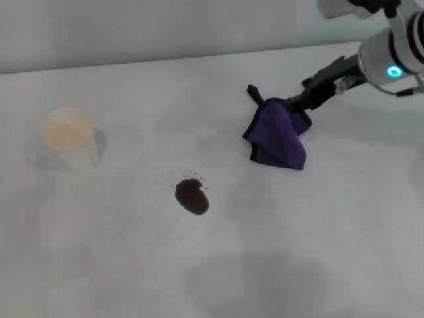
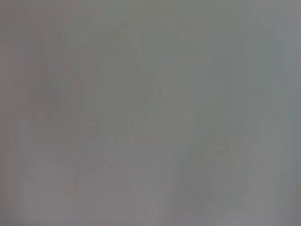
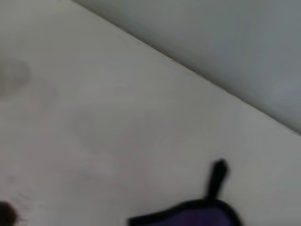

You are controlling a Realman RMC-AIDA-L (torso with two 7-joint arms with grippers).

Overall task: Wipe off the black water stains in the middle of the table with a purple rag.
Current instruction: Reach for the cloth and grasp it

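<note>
The black water stains [image 1: 192, 197] form a small dark oval puddle with tiny specks around it, near the middle of the white table [image 1: 132, 265]. My right gripper [image 1: 292, 105] reaches in from the upper right and is part open over the top of the purple rag [image 1: 278, 138]. The rag lies bunched below the gripper, to the right of and beyond the stain, and its black loop tab [image 1: 252, 93] sticks up. The right wrist view shows the rag's edge [image 3: 188, 217], the tab [image 3: 217, 175] and a bit of the stain [image 3: 4, 214]. My left arm is out of view.
A white paper cup [image 1: 67, 134] stands at the left of the table, well away from the stain. The table's far edge [image 1: 199, 58] meets a pale wall. The left wrist view shows only a featureless grey surface.
</note>
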